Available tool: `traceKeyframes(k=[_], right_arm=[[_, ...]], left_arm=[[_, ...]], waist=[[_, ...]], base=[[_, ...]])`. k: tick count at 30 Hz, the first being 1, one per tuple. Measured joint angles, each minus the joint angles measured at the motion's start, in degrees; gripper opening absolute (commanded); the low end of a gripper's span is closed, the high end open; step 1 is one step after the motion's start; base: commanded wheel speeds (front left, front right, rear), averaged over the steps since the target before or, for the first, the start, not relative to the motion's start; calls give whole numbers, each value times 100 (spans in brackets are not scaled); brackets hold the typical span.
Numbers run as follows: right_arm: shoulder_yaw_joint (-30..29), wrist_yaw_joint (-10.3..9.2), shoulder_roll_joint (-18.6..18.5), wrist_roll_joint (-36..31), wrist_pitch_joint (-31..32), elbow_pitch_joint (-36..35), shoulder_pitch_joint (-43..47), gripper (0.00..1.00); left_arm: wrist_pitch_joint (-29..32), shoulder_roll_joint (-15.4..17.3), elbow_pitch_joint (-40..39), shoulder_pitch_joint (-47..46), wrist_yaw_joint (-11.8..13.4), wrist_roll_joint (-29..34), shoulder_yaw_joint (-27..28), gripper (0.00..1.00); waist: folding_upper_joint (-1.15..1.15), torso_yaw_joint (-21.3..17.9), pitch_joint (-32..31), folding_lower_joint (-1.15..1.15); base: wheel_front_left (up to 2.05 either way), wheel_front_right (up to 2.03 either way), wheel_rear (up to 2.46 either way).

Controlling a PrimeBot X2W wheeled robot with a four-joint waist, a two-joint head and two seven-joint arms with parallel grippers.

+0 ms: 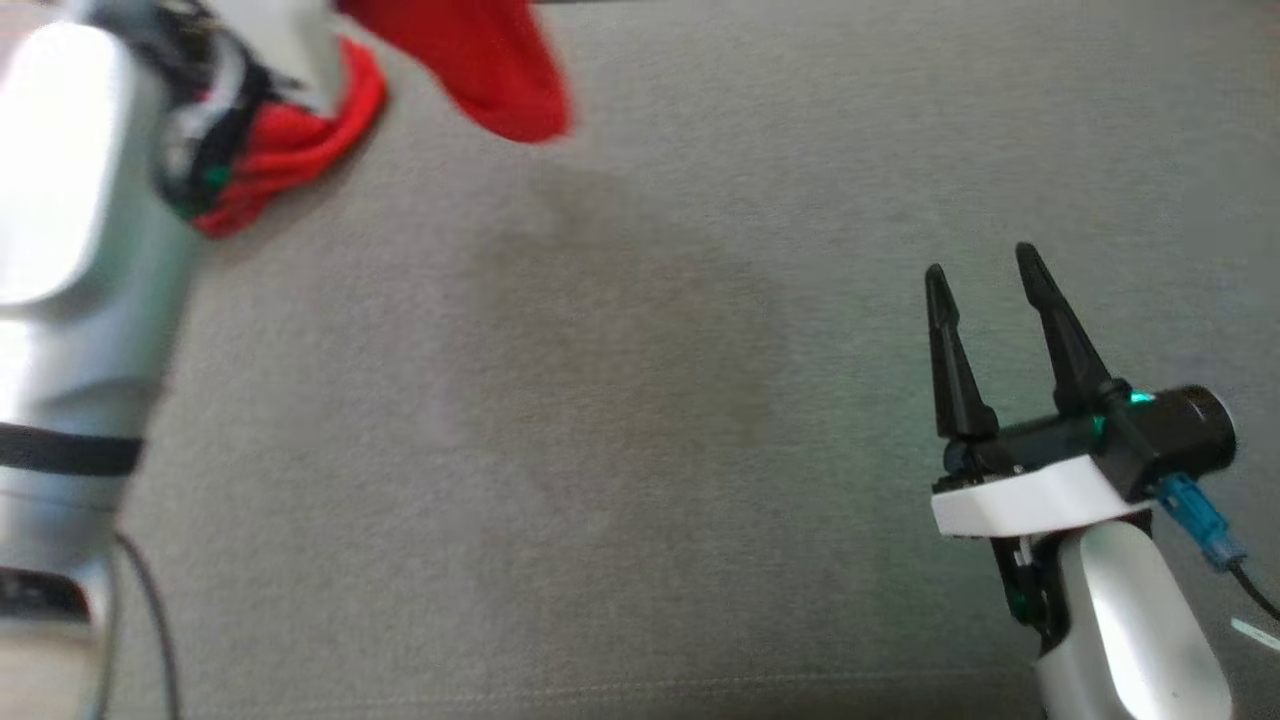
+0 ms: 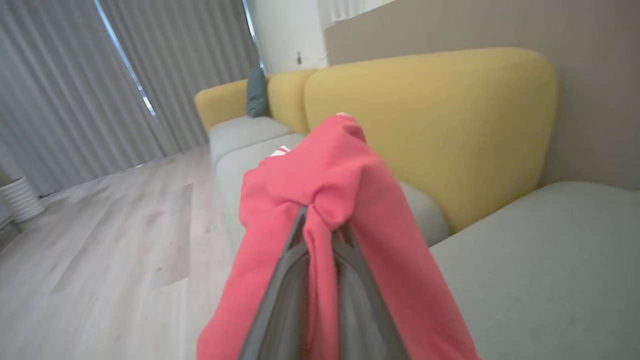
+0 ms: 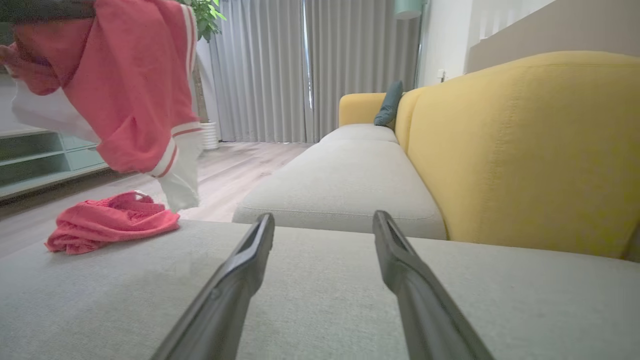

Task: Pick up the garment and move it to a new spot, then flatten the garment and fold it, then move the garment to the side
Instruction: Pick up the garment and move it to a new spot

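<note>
- Grey fabric sofa cushion (image 1: 640, 420): a crumpled red heap (image 3: 110, 222) lies on its left part.
- Soft red garment with white striped cuffs (image 3: 125, 85): hung above that heap. Judged light and limp; a cuff or hem is suggested for gripping.
- Left hand (image 2: 322, 220): clamped on a bunched garment fold.
- Right hand (image 1: 980, 260): fingers apart, nothing held.

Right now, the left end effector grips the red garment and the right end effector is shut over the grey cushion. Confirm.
No: the right end effector is open over the grey cushion, as the right wrist view shows. The left end effector does grip the red garment.
</note>
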Motion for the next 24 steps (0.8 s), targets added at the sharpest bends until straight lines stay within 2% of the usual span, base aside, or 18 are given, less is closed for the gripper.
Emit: traceKeyframes(k=[7,13,20,24], right_arm=[[-190,0,2,47,0,-7,129,100],[-250,0,2,142,0,-52,126,100],[-205,0,3,198,0,-90,113,100],[-114,0,5,204,0,-73,100,100]], left_arm=[[-22,-772,-437,333,14,-337,-246,0],[-224,-1365,-93,954,257,-577,-389,0],[-643,-1458,1106,2003,526,-584,-579,0],[-989,-1511,1582,2166,613,-545,-673,0]], waist=[[0,-479,-154,0],[0,-799,-11,0],[0,-996,192,0],[0,-980,252,0]], base=[[0,0,0],[0,0,0],[0,0,0],[0,0,0]])
